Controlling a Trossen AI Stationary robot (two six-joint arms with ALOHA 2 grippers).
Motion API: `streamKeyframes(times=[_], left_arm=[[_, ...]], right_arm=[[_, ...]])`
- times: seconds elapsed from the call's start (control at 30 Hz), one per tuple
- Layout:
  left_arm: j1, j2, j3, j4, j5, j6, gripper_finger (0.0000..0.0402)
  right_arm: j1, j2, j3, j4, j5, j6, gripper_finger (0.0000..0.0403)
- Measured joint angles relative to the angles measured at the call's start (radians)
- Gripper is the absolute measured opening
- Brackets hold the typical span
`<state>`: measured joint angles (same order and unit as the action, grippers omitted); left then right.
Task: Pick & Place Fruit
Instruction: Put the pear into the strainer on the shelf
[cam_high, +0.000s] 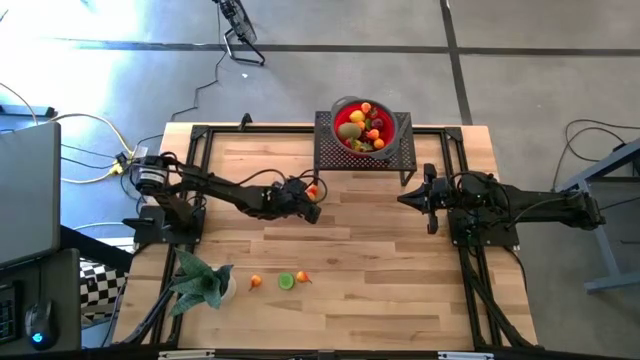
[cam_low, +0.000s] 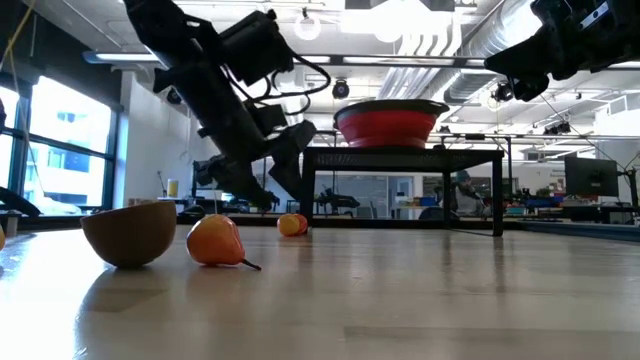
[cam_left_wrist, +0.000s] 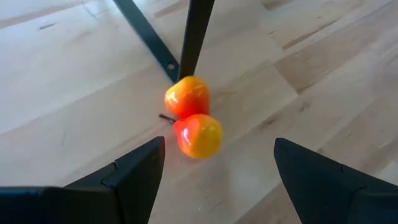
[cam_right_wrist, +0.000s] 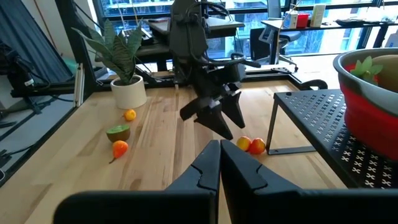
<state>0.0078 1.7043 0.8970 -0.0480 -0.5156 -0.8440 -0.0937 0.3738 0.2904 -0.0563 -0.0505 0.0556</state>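
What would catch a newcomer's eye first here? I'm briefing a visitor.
Likely the red bowl heaped with fruit on its black mesh stand at the table's far edge. Next, the left gripper, open, over two red-orange fruits lying by the stand's leg. The right gripper waits shut at the right.

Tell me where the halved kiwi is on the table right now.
The halved kiwi lies near the table's front edge on the left arm's side, between a small orange and a red-orange fruit, right of the potted plant.
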Motion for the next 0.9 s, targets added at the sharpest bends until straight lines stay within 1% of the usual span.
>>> streamKeyframes(times=[0.3, 0.57, 0.77, 0.87, 0.9], left_arm=[[0.000, 0.055, 0.000, 0.008, -0.003, -0.047, 0.0297], [0.007, 0.068, 0.000, 0.049, -0.042, -0.047, 0.0297], [0.031, 0.080, 0.000, 0.056, -0.040, -0.044, 0.0297], [0.046, 0.094, -0.002, 0.050, -0.014, -0.045, 0.0297], [0.047, 0.107, 0.000, 0.077, -0.005, -0.045, 0.0297]], right_arm=[[0.000, 0.000, 0.000, 0.000, 0.000, 0.000, 0.0005], [0.000, 0.000, 0.000, 0.000, 0.000, 0.000, 0.0005], [0.000, 0.000, 0.000, 0.000, 0.000, 0.000, 0.0005], [0.000, 0.000, 0.000, 0.000, 0.000, 0.000, 0.0005], [0.000, 0.000, 0.000, 0.000, 0.000, 0.000, 0.0005]])
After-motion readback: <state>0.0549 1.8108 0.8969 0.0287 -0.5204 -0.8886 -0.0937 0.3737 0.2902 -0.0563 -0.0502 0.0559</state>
